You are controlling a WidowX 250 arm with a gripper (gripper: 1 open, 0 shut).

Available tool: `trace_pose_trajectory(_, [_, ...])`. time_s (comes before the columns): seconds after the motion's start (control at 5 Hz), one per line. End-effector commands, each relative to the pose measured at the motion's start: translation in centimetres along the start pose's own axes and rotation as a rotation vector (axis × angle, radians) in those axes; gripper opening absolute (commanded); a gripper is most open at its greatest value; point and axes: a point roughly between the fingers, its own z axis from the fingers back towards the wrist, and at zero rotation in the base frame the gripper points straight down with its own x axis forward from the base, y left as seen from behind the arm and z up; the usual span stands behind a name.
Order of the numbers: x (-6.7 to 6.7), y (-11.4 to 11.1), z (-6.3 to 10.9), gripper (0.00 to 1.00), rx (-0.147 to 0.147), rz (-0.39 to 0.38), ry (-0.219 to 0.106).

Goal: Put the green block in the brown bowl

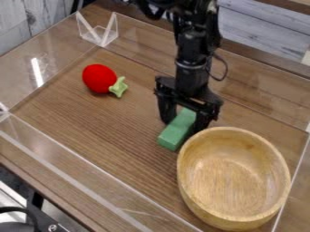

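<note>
Likely we are dealing with a light, stiff, matte green block [177,130] that lies flat on the desk [85,127] just beside the brown bowl [235,175], best pinched across its narrow sides. We see the claw [186,112] pointing straight down, wide open, straddling the block's far end, gripping nothing.
</note>
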Motion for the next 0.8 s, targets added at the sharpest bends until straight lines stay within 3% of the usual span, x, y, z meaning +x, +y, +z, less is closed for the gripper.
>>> trace_pose_trajectory(0.0, [0.94,-0.30,1.17,0.00,0.000,-0.008,-0.058])
trace_pose_trajectory(0.6, [0.95,-0.77,2.15,0.00,0.001,-0.011,-0.095])
